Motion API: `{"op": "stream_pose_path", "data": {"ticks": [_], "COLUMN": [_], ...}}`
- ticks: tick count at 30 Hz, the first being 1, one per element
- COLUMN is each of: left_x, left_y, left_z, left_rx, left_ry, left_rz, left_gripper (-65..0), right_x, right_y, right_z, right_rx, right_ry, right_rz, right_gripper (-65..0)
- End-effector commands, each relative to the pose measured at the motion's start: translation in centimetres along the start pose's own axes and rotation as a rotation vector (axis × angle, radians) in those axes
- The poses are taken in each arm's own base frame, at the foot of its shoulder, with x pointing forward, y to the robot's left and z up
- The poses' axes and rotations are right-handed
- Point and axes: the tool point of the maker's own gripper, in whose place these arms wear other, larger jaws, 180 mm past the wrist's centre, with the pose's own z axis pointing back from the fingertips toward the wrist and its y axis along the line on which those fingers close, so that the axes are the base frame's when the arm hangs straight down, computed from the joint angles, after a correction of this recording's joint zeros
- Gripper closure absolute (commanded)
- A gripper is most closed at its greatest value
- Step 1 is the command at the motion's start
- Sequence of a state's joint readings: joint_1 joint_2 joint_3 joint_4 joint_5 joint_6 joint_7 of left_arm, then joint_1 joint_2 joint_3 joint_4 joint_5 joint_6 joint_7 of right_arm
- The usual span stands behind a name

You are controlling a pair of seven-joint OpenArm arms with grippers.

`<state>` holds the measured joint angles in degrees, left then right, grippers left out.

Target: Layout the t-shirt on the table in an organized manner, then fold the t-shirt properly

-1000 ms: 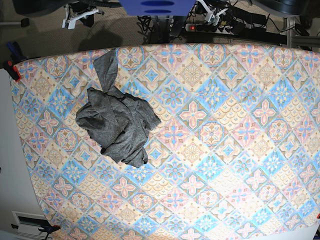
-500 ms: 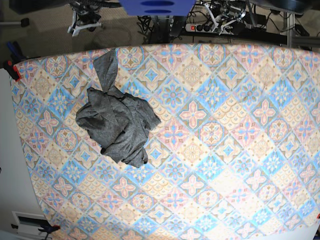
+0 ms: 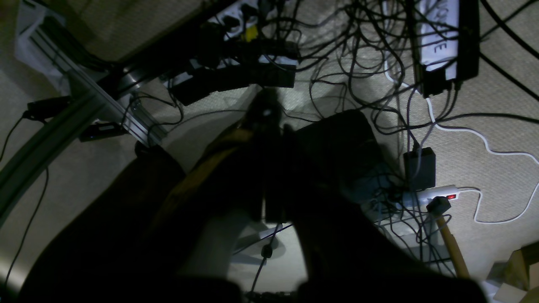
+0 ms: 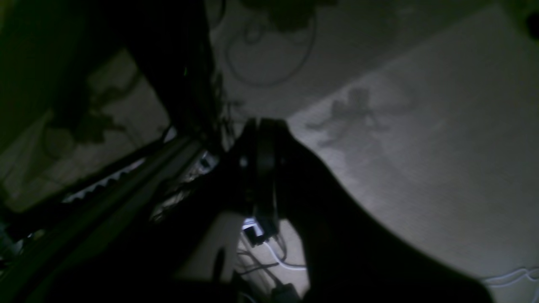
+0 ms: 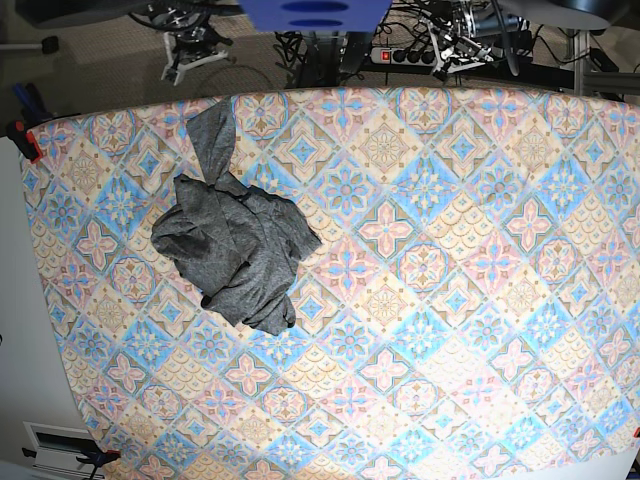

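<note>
The dark grey t-shirt (image 5: 235, 255) lies crumpled in a heap on the left part of the table (image 5: 450, 300), with one twisted end reaching toward the far edge. Both arms hang beyond that far edge, over the floor, well away from the shirt. In the left wrist view my left gripper (image 3: 269, 115) is shut with nothing in it, above a tangle of cables. My right gripper (image 4: 263, 141) is also shut and holds nothing, over bare carpet. Only bits of the right arm (image 5: 192, 52) and left arm (image 5: 460, 42) show in the base view.
Power strips (image 3: 429, 195) and many cables cover the floor behind the table, beside an aluminium frame rail (image 3: 84, 109). A red clamp (image 5: 25, 140) grips the table's far left corner. A blue mount (image 5: 315, 12) hangs over the far edge's middle.
Both arms have shifted a little to the right beyond the far edge in the base view. The t-shirt has not moved.
</note>
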<state>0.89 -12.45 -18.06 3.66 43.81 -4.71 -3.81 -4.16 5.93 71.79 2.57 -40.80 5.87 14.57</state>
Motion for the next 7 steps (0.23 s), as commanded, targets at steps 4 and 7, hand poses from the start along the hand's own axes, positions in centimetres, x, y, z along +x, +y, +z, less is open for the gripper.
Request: {"op": "stream_pose_path", "data": {"ticks": [4,7], "left_x": [1.5,3.4], "left_y": [-0.9,-1.5], "left_z": [-0.1,0.0], "left_rx": [-0.014,-0.022], "left_ry": [-0.023,-0.049], "left_rz": [-0.003,0.000], "left_gripper": [0.0,0.0], "right_x": [-1.0,-1.1], "right_y": [-0.4,-0.4], "right_z": [0.3,0.3], "right_rx": [-0.010,-0.009], "right_ry": [0.016,0.018], "right_rz": [-0.001,0.004], "right_gripper": [0.0,0.0]}}
